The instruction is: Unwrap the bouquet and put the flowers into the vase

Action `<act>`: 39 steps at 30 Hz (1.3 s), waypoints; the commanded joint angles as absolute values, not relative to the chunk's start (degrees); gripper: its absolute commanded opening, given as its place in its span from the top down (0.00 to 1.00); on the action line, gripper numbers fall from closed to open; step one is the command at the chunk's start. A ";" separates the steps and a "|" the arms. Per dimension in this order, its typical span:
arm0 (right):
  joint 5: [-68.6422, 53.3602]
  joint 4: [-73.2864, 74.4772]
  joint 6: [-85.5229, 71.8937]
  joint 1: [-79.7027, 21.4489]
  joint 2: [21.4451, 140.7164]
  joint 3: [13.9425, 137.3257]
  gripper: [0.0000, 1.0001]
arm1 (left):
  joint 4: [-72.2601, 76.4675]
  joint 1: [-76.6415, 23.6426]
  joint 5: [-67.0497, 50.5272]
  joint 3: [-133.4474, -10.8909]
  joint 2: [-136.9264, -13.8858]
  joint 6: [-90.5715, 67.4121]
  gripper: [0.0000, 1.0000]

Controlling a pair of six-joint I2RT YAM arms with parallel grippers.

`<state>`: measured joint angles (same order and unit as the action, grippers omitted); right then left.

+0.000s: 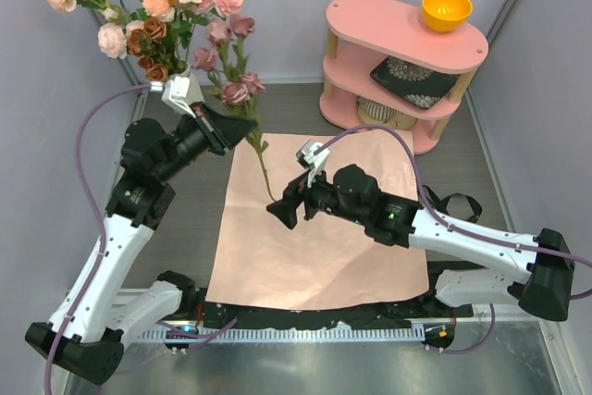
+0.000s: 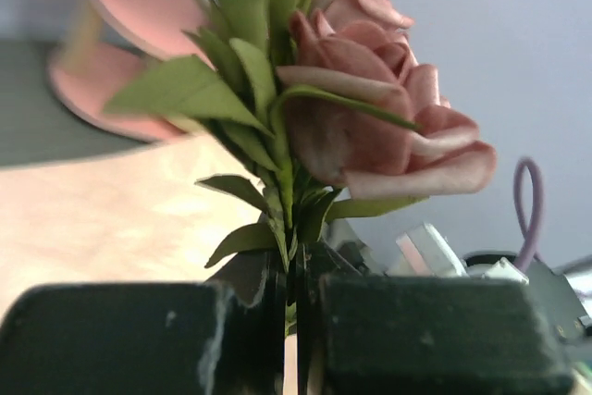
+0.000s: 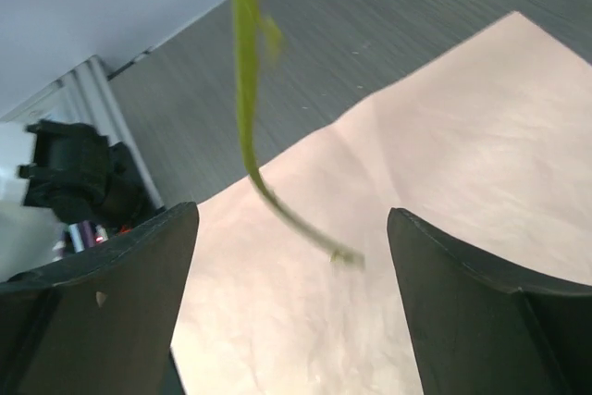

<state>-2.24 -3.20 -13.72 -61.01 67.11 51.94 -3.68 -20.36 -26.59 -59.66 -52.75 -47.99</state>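
The bouquet's pink paper (image 1: pixel 314 238) lies flat on the table, unwrapped. My left gripper (image 1: pixel 247 127) is shut on the green stem (image 2: pixel 290 256) of a mauve rose (image 2: pixel 370 108) and holds it upright above the paper's far left corner. The stem's lower end (image 1: pixel 268 187) hangs down beside my right gripper (image 1: pixel 280 211). That gripper (image 3: pixel 291 219) is open, with the stem tip (image 3: pixel 340 253) dangling free between its fingers over the paper. Several more flowers (image 1: pixel 148 6) stand bunched at the far left. The vase is partly hidden behind them and the left arm.
A pink three-tier shelf (image 1: pixel 370 62) stands at the back right with an orange bowl (image 1: pixel 446 8) on top and a dark patterned item (image 1: pixel 412 80) on its middle tier. A black strap (image 1: pixel 455 203) lies right of the paper. Grey walls close in both sides.
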 commanded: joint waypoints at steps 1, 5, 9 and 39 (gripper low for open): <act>12.27 -2.29 -13.97 -60.21 63.46 52.56 0.10 | -15.90 -20.13 -6.29 -72.22 -51.06 -25.61 1.00; 14.33 -2.20 -14.76 -58.10 60.82 51.07 0.09 | -11.44 -19.95 15.62 -76.89 -53.52 -14.35 1.00; 14.15 -1.23 -14.94 -56.87 59.06 50.19 0.09 | -14.06 -18.55 24.59 -89.45 -65.44 -8.27 1.00; 13.01 3.96 -12.74 -53.88 56.07 49.92 0.09 | 31.91 -3.96 24.43 -81.30 -77.34 -21.71 1.00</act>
<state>12.97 5.58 -13.61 -54.15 55.92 48.71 25.45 -5.13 25.21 -80.75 -76.31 -17.69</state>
